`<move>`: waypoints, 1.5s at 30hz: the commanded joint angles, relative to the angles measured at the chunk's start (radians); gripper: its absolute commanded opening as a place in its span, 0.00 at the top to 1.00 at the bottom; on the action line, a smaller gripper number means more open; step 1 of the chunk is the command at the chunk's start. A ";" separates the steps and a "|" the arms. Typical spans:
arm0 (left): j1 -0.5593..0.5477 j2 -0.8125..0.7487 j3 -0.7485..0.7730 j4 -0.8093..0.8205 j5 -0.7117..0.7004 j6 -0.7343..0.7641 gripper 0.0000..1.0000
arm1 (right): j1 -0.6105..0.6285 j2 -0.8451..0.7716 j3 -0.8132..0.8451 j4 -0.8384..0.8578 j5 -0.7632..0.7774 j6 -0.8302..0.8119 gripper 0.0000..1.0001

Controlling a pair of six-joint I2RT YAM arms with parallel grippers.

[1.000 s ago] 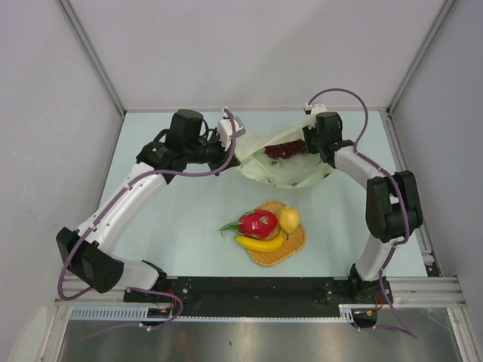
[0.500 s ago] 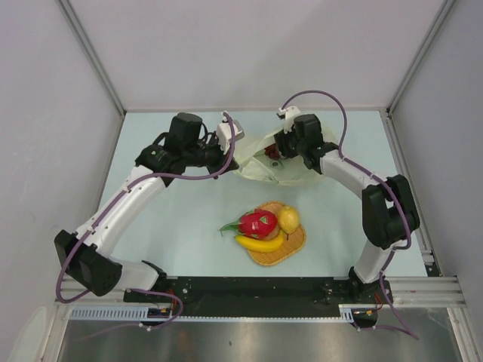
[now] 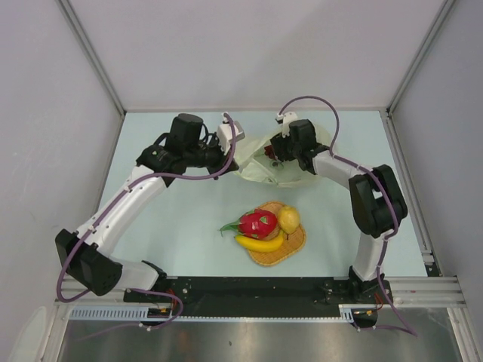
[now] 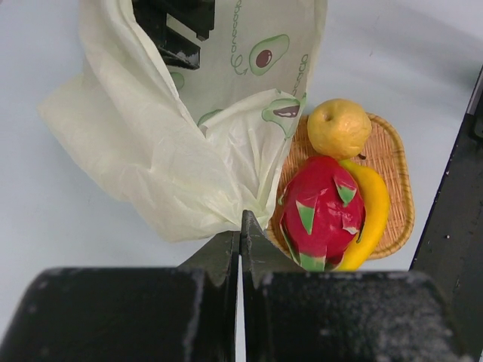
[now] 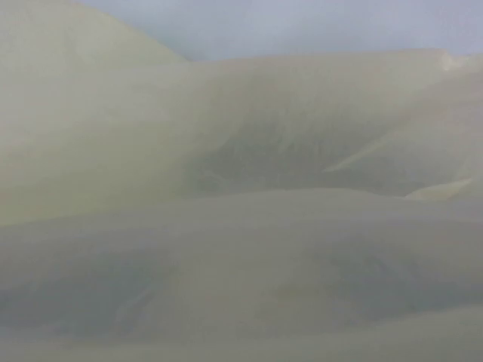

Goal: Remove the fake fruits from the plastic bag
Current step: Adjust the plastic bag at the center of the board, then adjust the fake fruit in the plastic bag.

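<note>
**Op:** Status chg over the last sec.?

**Tech:** The right gripper (image 3: 281,149) had travelled left from the bag's right rim. It sat deep in the mouth of the large pale cream translucent plastic bag (image 3: 260,172), at far-centre of the table (image 3: 189,219). Its wrist cam showed only fogged film, but the finger gap was wide.

**Op:** Left side?

**Tech:** No chg. The left gripper (image 4: 240,240) was closed flat on a fold of the bag's edge, holding the mouth up.

**Op:** Fruit count?

**Tech:** 3 of 4 were out: red-pink dragon fruit w/ green tips (image 3: 258,222), yellow lemon (image 3: 289,219) and yellow banana (image 3: 260,243). All lay on the round orange woven mat (image 3: 298,243). The dark red-purple grape bunch (image 3: 269,153) was in the bag, just beside the right gripper. Less of it showed than before.

**Op:** Meaning?

**Tech:** Prob. the final pick was in progress. Grasp unconfirmed.
</note>
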 commanded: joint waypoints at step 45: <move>0.012 0.020 -0.017 0.031 -0.031 -0.002 1.00 | 0.092 -0.114 0.013 -0.010 -0.077 -0.031 1.00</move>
